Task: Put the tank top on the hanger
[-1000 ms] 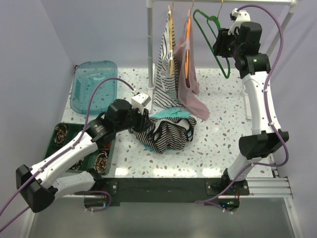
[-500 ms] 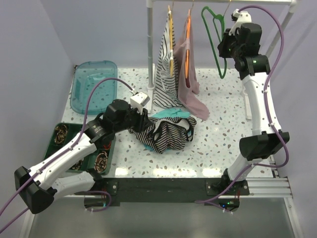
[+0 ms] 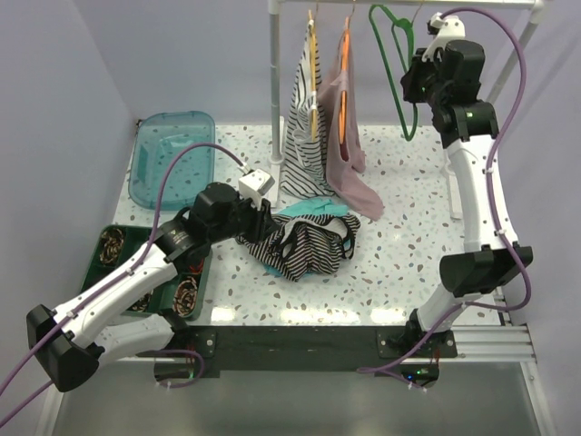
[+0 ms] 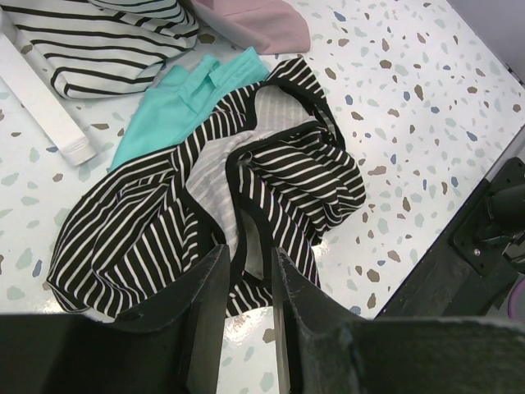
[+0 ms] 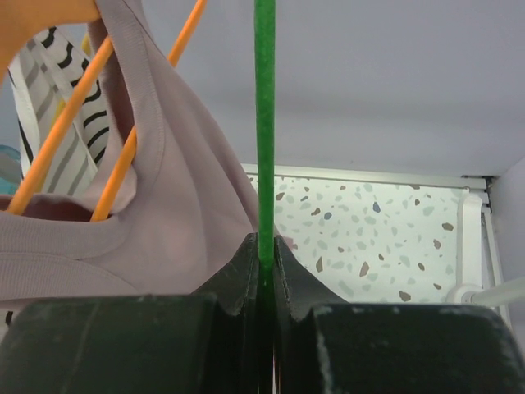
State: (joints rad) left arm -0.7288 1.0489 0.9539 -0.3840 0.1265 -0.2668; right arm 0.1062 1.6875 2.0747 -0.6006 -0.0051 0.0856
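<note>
Handling properties: the tank top (image 3: 304,245) is judged light, soft and limp. It will sag and fold from any single hold, and the black trim gives the firmest edge. Recommended hold: a strap or the trimmed neckline, so that an opening spreads for the hanger arm.

The hanger (image 3: 399,73) is judged light, thin and stiff, but smooth. It can swing or twist in a pinch on one wire. Recommended hold: low on one arm or near the hook.

Position, tank top: it lies crumpled on the bench (image 3: 399,236), near the middle, partly covering a teal cloth (image 3: 313,209) at its 12 o'clock edge. In the top view it lies at 3 o'clock from the left gripper (image 4: 246,271), touching or just beside it. In the left wrist view, striped cloth and a strip of black trim show in the narrow gap between the jaws. The jaws do not pinch that fold but only stand over it.

Position, hanger: it hangs high at 1 o'clock from the tank top, well apart from it, under the rail (image 3: 481,4). The right gripper (image 5: 264,246) is closed on its green wire, which runs straight to 12 o'clock from the jaws. Whether the hook rests on the rail cannot be told. A pink top (image 5: 164,205) on an orange hanger (image 5: 123,131) hangs just beside it at 9 o'clock.
</note>
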